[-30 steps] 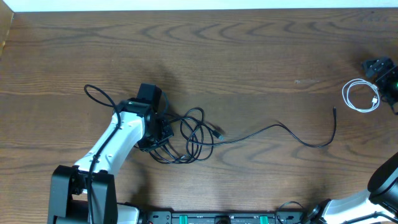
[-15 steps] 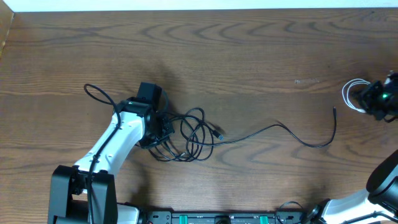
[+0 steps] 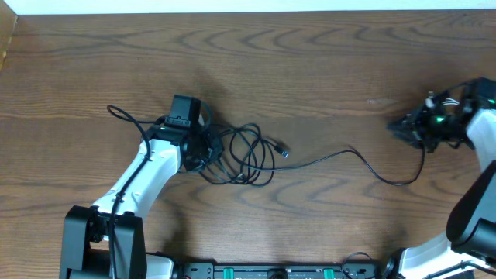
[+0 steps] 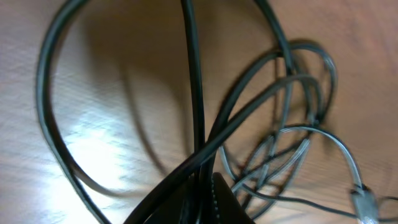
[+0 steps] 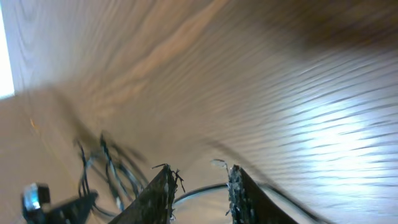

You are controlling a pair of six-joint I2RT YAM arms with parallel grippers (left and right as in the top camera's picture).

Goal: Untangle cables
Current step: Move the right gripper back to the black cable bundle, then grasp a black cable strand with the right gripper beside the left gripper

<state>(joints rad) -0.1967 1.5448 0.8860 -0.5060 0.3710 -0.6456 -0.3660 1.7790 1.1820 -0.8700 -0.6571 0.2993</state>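
Note:
A tangle of thin black cables (image 3: 246, 156) lies left of centre. My left gripper (image 3: 206, 147) is shut on strands at its left side. The left wrist view shows those cables (image 4: 198, 93) running into the closed left gripper (image 4: 204, 186), with loops and a plug (image 4: 364, 200) beyond. One long black cable (image 3: 372, 172) trails right toward my right gripper (image 3: 397, 129). In the right wrist view the right gripper (image 5: 200, 177) stands narrowly open, and a dark strand (image 5: 205, 186) crosses the gap; whether it touches is unclear. The arm hides most of the white cable (image 3: 446, 98).
The wooden table (image 3: 310, 62) runs to a pale far edge at the top. Both arm bases sit along the near edge. The left arm's white link (image 3: 143, 182) slants up from the lower left. The right arm (image 3: 480, 116) reaches in from the right edge.
My left gripper has shifted up and to the right, dragging the tangle and its plug along. The right gripper has swung left over the white cable, and its jaws have narrowed from wide open.

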